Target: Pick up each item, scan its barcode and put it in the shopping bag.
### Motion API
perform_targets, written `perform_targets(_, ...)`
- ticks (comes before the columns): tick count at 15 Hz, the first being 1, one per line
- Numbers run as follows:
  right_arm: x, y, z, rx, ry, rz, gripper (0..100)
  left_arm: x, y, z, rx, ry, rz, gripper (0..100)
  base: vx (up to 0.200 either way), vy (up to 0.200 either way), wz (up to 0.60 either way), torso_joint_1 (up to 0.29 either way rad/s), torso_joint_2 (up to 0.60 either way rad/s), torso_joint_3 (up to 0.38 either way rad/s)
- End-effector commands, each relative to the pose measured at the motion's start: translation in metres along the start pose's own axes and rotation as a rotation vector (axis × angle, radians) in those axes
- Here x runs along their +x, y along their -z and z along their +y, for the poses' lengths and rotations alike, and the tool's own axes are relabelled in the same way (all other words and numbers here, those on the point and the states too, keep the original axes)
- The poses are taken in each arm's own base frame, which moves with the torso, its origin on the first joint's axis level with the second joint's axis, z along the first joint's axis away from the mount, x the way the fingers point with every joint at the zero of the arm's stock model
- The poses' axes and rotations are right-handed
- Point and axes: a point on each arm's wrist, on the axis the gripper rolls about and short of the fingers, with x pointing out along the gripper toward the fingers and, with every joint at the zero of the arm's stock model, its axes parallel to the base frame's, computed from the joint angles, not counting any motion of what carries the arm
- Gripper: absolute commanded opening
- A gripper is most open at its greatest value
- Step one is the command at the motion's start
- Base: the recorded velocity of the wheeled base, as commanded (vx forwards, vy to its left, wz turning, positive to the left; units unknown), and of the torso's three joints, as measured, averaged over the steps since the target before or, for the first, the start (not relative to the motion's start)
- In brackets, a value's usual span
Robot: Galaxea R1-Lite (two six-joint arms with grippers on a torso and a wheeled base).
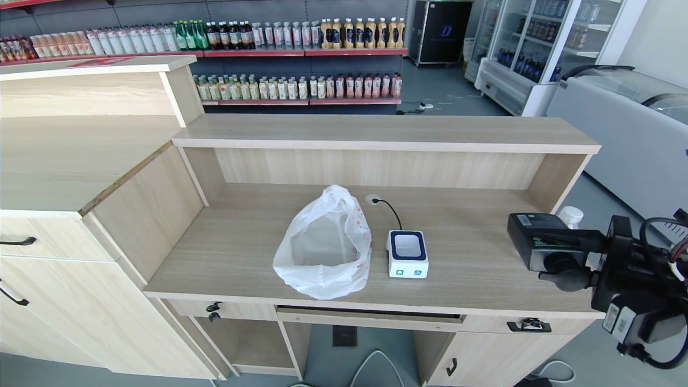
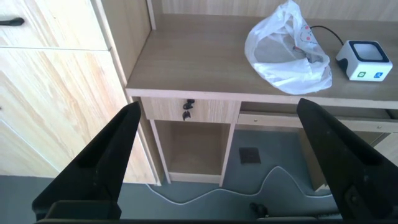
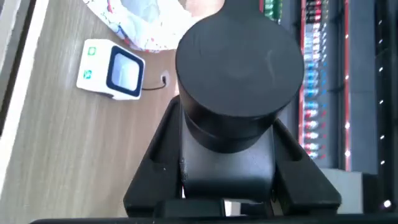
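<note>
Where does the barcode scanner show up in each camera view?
Head view: scanner on the counter, just right of the shopping bag.
Left wrist view: scanner on the counter next to the shopping bag.
Right wrist view: scanner beside the shopping bag.
Shared landmark: the shopping bag.
</note>
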Motion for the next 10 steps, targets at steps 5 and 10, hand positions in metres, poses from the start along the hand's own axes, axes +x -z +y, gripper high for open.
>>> perform_targets(5,0.025,-0.07,-0.052,-0.734,0.337,-0.256,0,0.0,0.0,0.0,0.0,0.0,0.002,100,0.0,0.0,0.0,0.0,0.0,0.0)
perform_targets(10,0.057,-0.109,-0.07,-0.852,0.592,-0.367,0,0.0,0.0,0.0,0.0,0.0,0.002,100,0.0,0.0,0.0,0.0,0.0,0.0)
